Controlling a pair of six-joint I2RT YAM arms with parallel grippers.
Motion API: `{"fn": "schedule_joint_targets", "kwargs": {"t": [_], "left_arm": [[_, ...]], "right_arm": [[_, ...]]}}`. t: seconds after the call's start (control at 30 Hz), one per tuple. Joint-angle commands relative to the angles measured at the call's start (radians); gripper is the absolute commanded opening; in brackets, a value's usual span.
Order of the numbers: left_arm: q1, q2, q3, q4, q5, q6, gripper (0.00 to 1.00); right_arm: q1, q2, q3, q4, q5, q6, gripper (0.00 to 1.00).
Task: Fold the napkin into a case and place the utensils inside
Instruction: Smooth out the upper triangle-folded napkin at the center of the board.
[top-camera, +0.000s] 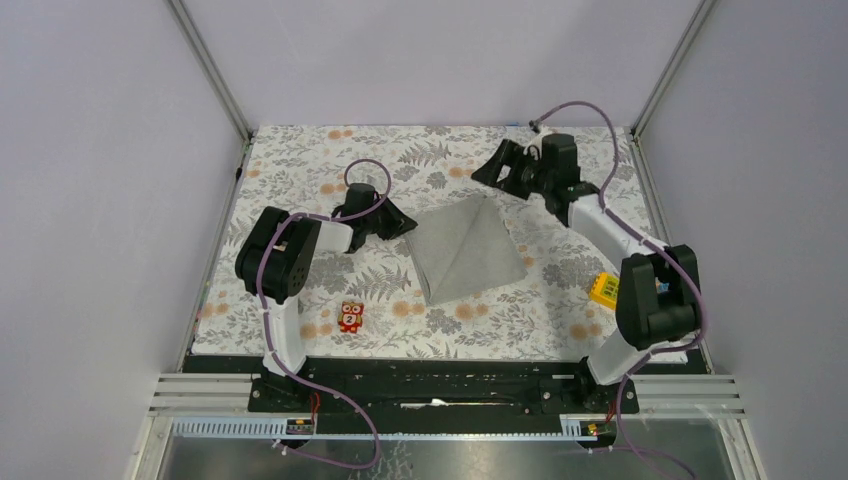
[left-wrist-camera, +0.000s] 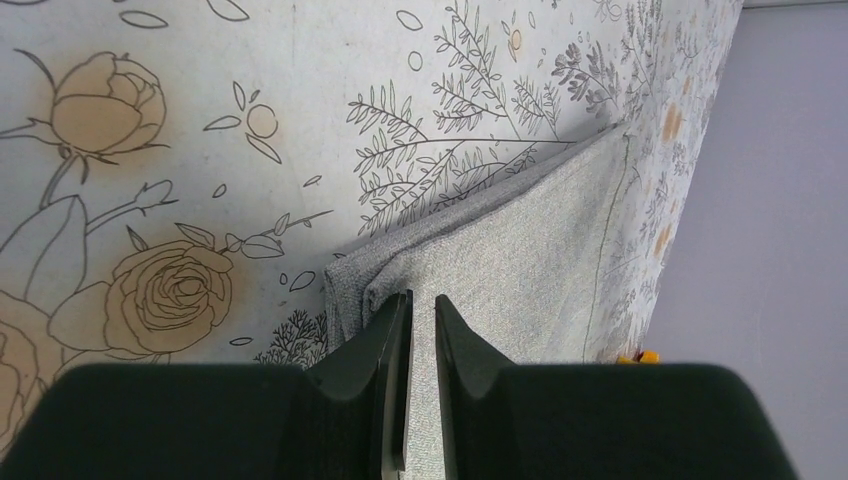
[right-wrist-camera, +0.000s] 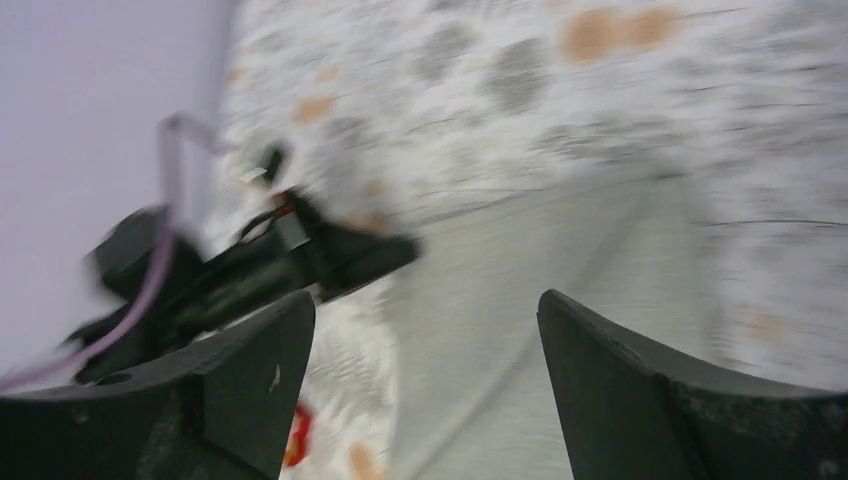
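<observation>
Grey napkin (top-camera: 468, 250) lies folded mid-table (top-camera: 300, 170), its crease running from the far tip toward the near edge, slightly left. Your left hand (top-camera: 409, 229) pinches its left corner, nearly closed; only the left wrist view shows the stacked layers. Your right hand (top-camera: 500, 172) gapes wide beyond it.

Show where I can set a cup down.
Free: the table cover at its far-left corner; the near strip between red toy and yellow block. Crowded: around the napkin, left end effector pinching its edge, right end effector open beyond it.
</observation>
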Motion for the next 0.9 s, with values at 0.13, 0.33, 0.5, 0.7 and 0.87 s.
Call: {"fn": "schedule_joint_targets", "kwargs": {"t": [0.13,0.33,0.5,0.7,0.87], "left_arm": [[0.008,0.023,-0.028,0.066,0.046,-0.040,0.18],[0.011,0.029,-0.037,0.084,0.059,-0.051,0.16],[0.016,0.017,-0.048,0.078,0.041,-0.054,0.15],[0.027,0.029,-0.051,0.073,0.043,-0.078,0.07],[0.028,0.030,-0.056,0.076,0.036,-0.089,0.05]], "right_arm": [[0.283,0.128,-0.310,0.648,-0.442,0.391,0.89],[0.327,0.244,-0.410,0.842,-0.474,0.503,0.88],[0.345,0.297,-0.494,1.021,-0.484,0.586,0.88],[0.392,0.344,-0.548,1.216,-0.502,0.688,0.88],[0.411,0.342,-0.576,1.255,-0.506,0.701,0.88]]}}
